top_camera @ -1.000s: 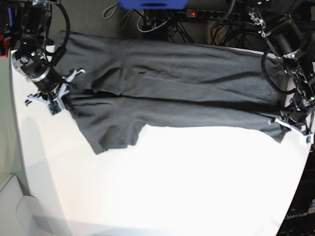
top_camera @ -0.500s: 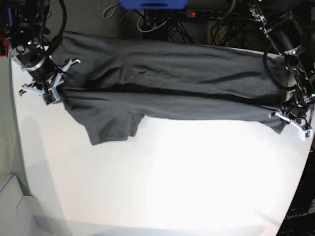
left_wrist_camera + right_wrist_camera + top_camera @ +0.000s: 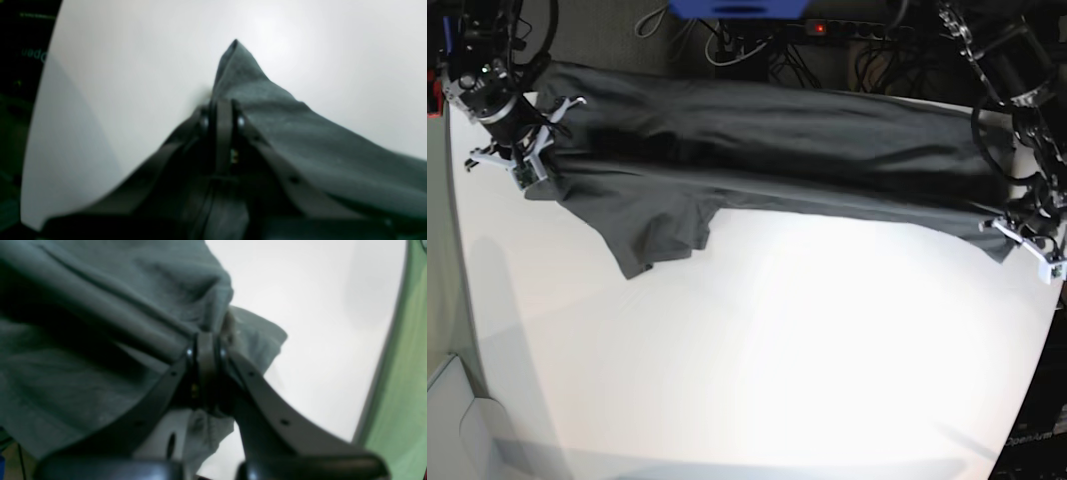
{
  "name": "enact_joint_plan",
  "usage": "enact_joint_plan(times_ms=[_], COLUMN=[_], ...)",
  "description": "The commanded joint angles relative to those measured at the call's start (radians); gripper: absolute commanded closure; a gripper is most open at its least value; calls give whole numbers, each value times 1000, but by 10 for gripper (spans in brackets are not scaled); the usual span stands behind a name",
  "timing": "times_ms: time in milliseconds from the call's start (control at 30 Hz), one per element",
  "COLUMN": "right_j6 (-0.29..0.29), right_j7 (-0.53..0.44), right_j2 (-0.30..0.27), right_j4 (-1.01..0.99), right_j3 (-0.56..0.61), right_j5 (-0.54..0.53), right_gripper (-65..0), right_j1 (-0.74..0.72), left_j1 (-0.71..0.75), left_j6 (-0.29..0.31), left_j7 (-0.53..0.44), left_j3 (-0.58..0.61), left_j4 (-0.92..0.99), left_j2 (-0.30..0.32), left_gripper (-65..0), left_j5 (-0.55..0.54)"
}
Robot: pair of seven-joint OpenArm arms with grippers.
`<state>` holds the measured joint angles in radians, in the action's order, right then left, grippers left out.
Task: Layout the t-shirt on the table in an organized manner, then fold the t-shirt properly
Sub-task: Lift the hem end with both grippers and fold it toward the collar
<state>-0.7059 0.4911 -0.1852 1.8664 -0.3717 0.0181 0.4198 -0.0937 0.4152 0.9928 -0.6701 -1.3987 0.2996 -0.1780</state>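
Observation:
The dark grey t-shirt is stretched in a long band across the far part of the white table, one sleeve lying toward the near side. My right gripper, at the base view's left, is shut on one end of the cloth. In the right wrist view this right gripper pinches a bunched fold of t-shirt. My left gripper, at the base view's right, is shut on the other end. The left wrist view shows that left gripper clamped on a corner of t-shirt above the table.
Behind the table's far edge lie a power strip with a red light, tangled cables and a blue object. A pale box sits past the table's left edge at the lower left. The table's right edge curves beside my left gripper.
My right gripper has carried its end of the t-shirt toward the far left corner. The cloth has pulled straighter and shifted toward the far edge. My left gripper has barely moved.

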Motion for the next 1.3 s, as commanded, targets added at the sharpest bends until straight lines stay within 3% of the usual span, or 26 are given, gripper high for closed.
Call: enact_joint_plan(times_ms=[0,433,1033,1167,1267], right_j6=[8,8,8,8,8], right_j7=[-19,-16,-16,-16,-16], right_j2=[-7,0,-4,-7,-7], right_j4=[5,-50,-50,-46,-44], right_j3=[-2,52,52,52,46], right_j5=[-13,-13,-11,-11,-11], right_gripper=[0,0,0,-94,-196], right_j1=[11,50,57,57,57], left_j1=[-8,25,84,88,105], left_j6=[-2,-2,-2,-2,-2], left_j7=[-19,-27,-22,-13,-13], left_j3=[-3,-3,-1,-1,-1], left_j4=[-9,137,115,115,109], left_j2=[17,23,33,39,39], left_gripper=[-4,-5,-9,-38,-159], left_j5=[-4,-4,-2,-2,-2])
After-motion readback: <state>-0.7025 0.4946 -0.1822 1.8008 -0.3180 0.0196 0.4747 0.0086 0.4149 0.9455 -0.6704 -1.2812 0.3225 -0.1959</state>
